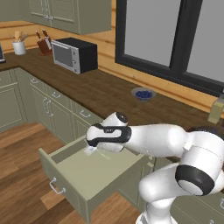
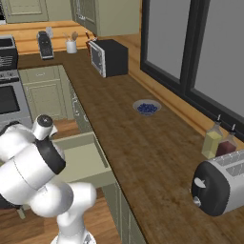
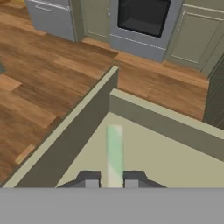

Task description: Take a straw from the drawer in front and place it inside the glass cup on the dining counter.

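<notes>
The sage-green drawer (image 1: 94, 177) stands pulled open below the worktop, with its silver bar handle (image 1: 56, 187) on the front panel; it also appears as the drawer (image 2: 82, 162) beside my arm. My gripper (image 1: 90, 150) reaches down into the drawer near its back left corner. In the hand view the gripper (image 3: 112, 180) is shut on the straw (image 3: 114, 151), a thin pale stick that juts out from between the fingertips over the drawer floor, toward the drawer's wall. The glass cup and the dining counter are out of view.
On the dark wooden worktop stand a microwave (image 1: 74, 54), a bowl of blueberries (image 1: 143, 93), a toaster (image 2: 219, 186) and two bottles (image 2: 213, 143). An oven (image 3: 142, 17) and a wooden floor (image 3: 52, 78) lie beyond the drawer.
</notes>
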Robot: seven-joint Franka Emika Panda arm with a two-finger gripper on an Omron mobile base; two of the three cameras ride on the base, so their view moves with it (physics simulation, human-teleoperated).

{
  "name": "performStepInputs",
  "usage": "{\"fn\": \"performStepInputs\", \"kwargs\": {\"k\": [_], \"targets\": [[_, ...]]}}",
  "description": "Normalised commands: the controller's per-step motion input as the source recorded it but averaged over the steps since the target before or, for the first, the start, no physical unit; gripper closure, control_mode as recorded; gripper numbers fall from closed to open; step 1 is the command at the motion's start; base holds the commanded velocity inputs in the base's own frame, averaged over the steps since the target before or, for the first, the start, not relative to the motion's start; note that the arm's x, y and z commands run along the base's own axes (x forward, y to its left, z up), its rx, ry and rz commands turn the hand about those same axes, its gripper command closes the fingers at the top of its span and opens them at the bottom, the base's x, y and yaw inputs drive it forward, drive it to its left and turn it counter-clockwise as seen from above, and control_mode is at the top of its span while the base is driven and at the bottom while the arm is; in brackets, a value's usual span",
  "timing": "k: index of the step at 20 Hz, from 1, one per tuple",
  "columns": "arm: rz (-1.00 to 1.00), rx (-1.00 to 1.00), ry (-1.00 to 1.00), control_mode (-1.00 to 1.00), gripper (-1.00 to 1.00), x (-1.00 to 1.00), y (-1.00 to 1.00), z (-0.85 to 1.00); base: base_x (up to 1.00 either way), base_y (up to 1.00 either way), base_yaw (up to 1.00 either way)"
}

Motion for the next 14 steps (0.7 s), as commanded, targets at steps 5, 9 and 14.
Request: {"fn": "performStepInputs", "kwargs": {"k": [5, 9, 14], "targets": [[-0.04, 0.04, 0.00, -1.00, 1.00, 0.01, 0.00, 1.00, 0.00, 0.00, 0.00], [-0.10, 0.00, 0.08, -1.00, 1.00, 0.00, 0.00, 1.00, 0.00, 0.00, 0.00], [-0.10, 0.00, 0.12, -1.00, 1.00, -0.03, -0.12, 1.00, 0.00, 0.00, 0.00]]}}
